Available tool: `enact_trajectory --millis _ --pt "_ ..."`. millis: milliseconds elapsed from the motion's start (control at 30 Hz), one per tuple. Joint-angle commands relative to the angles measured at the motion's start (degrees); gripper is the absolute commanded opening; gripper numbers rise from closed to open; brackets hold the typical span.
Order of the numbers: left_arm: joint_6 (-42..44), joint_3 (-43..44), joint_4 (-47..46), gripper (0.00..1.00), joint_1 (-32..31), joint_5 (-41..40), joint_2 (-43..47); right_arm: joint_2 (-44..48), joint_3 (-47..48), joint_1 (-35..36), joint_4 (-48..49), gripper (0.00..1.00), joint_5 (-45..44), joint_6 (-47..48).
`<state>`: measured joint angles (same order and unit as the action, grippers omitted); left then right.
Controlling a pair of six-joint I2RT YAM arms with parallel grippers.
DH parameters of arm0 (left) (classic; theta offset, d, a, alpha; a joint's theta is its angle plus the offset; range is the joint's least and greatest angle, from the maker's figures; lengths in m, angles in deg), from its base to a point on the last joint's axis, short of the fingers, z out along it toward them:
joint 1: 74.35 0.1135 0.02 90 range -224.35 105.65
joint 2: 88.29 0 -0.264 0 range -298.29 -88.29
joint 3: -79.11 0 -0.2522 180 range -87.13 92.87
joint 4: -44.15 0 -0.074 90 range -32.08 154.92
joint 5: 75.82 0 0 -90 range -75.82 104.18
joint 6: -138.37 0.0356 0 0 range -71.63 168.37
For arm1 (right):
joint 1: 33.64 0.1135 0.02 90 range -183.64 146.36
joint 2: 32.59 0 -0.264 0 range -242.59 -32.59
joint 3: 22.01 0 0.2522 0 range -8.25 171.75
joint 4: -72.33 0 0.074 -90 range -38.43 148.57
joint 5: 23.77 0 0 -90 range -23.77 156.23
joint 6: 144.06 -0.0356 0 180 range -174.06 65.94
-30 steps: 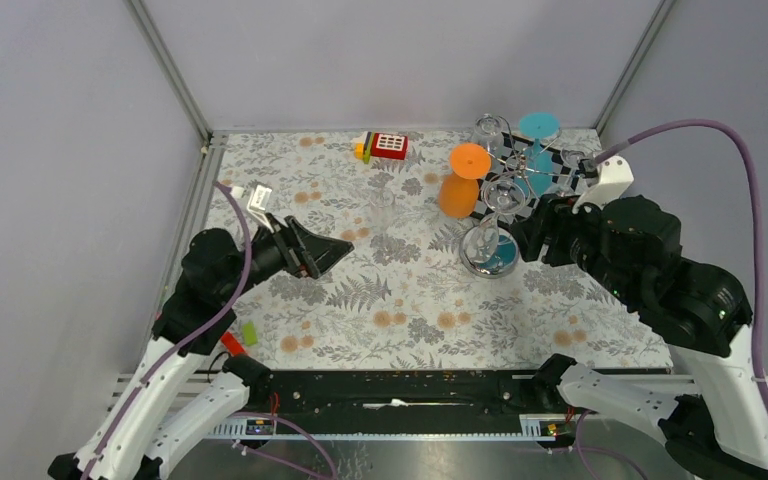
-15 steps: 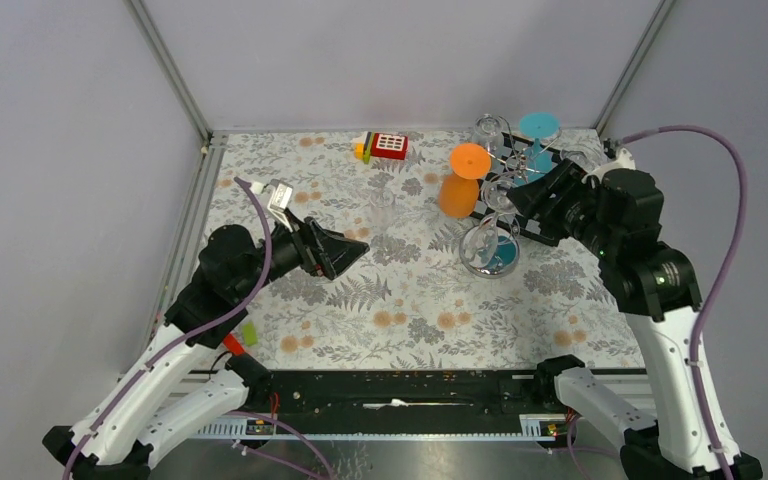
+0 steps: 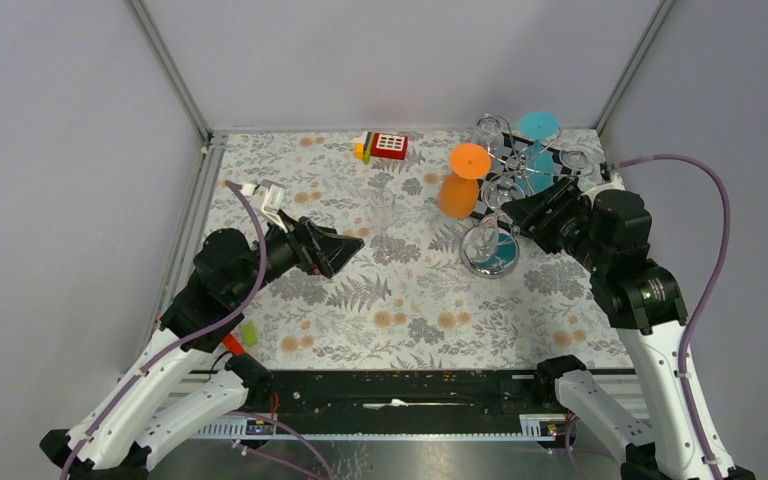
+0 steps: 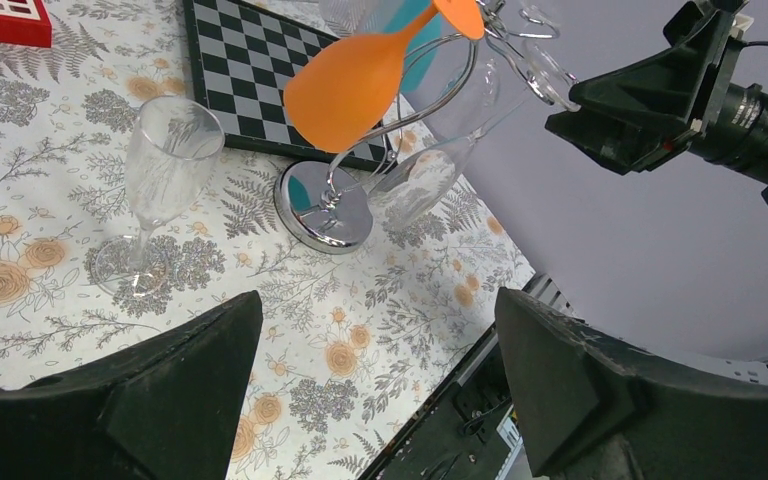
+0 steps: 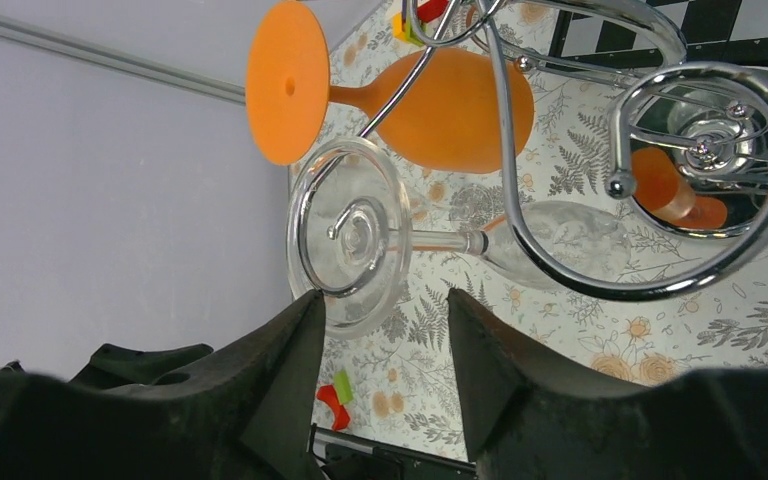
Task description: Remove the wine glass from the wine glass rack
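On the floral worktop [image 3: 400,300] the right arm has swung closer to the wine glass rack [image 4: 325,210], upper right. The half-spread right end effector [image 5: 382,300] brackets the foot of the clear wine glass [image 5: 350,235] hanging there; contact is unclear. The left end effector [image 4: 378,300] stays widely spread and empty.

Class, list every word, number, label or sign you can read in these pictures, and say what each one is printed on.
No text can be read in any view.
Red box: a grid of white squares; any marks in them are too small to read.
Checkered board: black and white squares only, no writing.
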<state>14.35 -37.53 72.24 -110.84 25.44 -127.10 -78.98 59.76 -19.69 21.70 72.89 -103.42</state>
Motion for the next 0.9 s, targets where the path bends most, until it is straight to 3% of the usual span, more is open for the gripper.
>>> enact_trajectory --millis 0,100,433,733,867 --pt "0.97 2.21 -1.15 0.92 -0.2 -1.08 0.88 1.71 -0.88 -0.33 3.67 0.61 -1.98 -0.68" --pt "1.08 2.79 -1.19 0.92 -0.24 -1.09 0.46 1.94 -2.34 -0.63 4.68 0.66 -1.88 -1.72" --pt "2.9 2.52 -1.42 0.92 -0.19 -2.51 1.44 9.75 -17.09 -3.22 24.23 0.62 -1.57 -15.59" --pt "4.27 1.55 0.03 0.92 -0.23 -5.16 1.54 10.34 -17.28 -3.5 23.24 0.62 -1.65 -21.02" --pt "4.06 2.11 0.95 0.92 -0.24 -5.61 1.4 10.52 -18.41 -3.5 23.32 0.51 -2.18 -24.2"
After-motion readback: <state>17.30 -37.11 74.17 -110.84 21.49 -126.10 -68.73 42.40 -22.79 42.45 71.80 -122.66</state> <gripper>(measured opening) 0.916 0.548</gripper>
